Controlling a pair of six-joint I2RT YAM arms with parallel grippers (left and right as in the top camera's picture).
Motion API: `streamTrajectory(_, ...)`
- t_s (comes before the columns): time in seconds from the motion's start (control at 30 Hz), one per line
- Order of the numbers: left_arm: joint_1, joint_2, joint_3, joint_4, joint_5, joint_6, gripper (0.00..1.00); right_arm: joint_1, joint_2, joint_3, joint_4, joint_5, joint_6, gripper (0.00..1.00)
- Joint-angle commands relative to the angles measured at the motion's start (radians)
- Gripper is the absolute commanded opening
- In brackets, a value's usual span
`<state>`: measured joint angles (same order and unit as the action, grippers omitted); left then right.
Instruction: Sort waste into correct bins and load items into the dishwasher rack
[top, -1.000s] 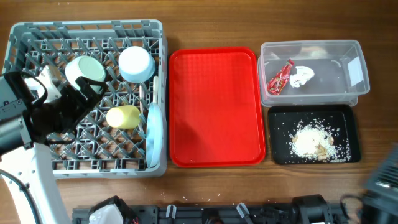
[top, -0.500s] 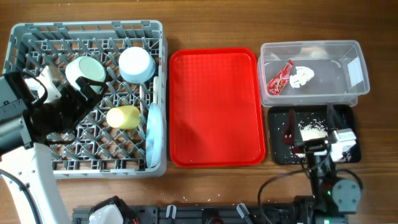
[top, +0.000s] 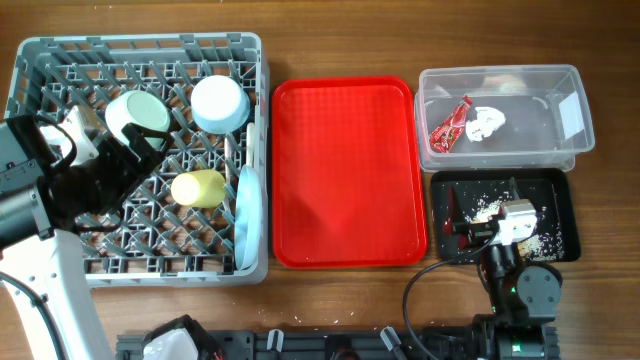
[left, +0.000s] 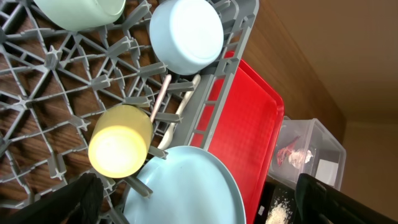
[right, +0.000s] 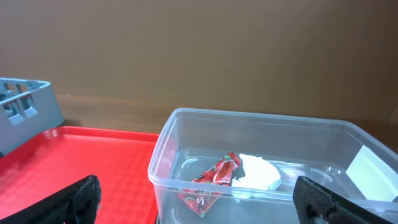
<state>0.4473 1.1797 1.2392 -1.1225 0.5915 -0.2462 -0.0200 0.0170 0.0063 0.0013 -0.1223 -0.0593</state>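
While both pairs of fingers stand spread wide with nothing between them, note where each arm sits.

- The left fingers (left: 84, 199) hang over the rack (top: 30, 50) at the left end of the bench (top: 340, 40). The yellow cup (left: 119, 148) and the plate (left: 186, 186) are just below them.
- The rack also carries the green bowl (top: 135, 112), the small blue bowl (top: 219, 103) and a pale cutlery handle (left: 161, 93) between the pegs.
- The right arm (top: 505, 235) is over the black tray (top: 560, 180), near the bench's right front. It covers part of the rice scraps (top: 485, 208) lying in that tray.
- The right fingers (right: 78, 199) point at the tub (top: 570, 75), which sits just behind the black tray toward the far right corner.
- The wrapper (right: 208, 180) lies straight ahead of and below those fingers, inside the tub's left half. Its long axis runs diagonally, near-left to far-right.
- The tissue (right: 258, 174) touches the wrapper on its right.
- The red tray (top: 345, 170) in the middle carries nothing.

Your right arm is much the nearer to both bins, and your left to the rack. By the look of it the sorting is done. If you pull the right arm back, the tub's near wall stands close ahead of the fingers, so my judgement is to lift before you swing.
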Motion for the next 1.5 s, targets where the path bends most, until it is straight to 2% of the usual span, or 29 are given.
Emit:
streamTrajectory(0.0, 0.006, -0.002, 0.010, 0.001, -0.003, -0.005, 1.00, -0.005, -0.013, -0.002, 0.005, 0.018, -0.035, 1.00)
streamTrajectory(0.57, 0.006, 0.000, 0.009, 0.001, -0.003, -0.005, 1.00, -0.005, -0.013, -0.002, 0.005, 0.018, -0.036, 1.00)
streamTrajectory(0.67, -0.015, -0.061, 0.008, 0.001, -0.011, -0.005, 1.00, -0.005, -0.013, -0.002, 0.005, 0.018, -0.035, 1.00)
streamTrajectory(0.73, -0.056, -0.140, 0.002, 0.001, -0.018, -0.003, 1.00, -0.005, -0.013, -0.002, 0.005, 0.018, -0.036, 1.00)
streamTrajectory(0.8, -0.148, -0.263, -0.010, 0.002, -0.140, 0.006, 1.00, -0.005, -0.013, -0.002, 0.005, 0.018, -0.035, 1.00)
streamTrajectory(0.9, -0.317, -0.440, -0.070, 0.044, -0.246, 0.006, 1.00, -0.005, -0.013, -0.002, 0.005, 0.018, -0.035, 1.00)
streamTrajectory(1.03, -0.464, -0.705, -0.238, 0.252, -0.360, 0.005, 1.00, -0.005, -0.013, -0.002, 0.005, 0.018, -0.035, 1.00)
streamTrajectory(1.1, -0.489, -0.829, -0.357, 0.392, -0.393, -0.005, 1.00, -0.005, -0.013, -0.002, 0.005, 0.018, -0.035, 1.00)
streamTrajectory(1.27, -0.483, -1.029, -0.620, 0.746, -0.412, -0.030, 1.00, -0.005, -0.013, -0.002, 0.005, 0.018, -0.035, 1.00)
streamTrajectory(1.47, -0.470, -1.142, -0.940, 1.192, -0.458, -0.032, 1.00, -0.005, -0.013, -0.002, 0.005, 0.018, -0.035, 1.00)
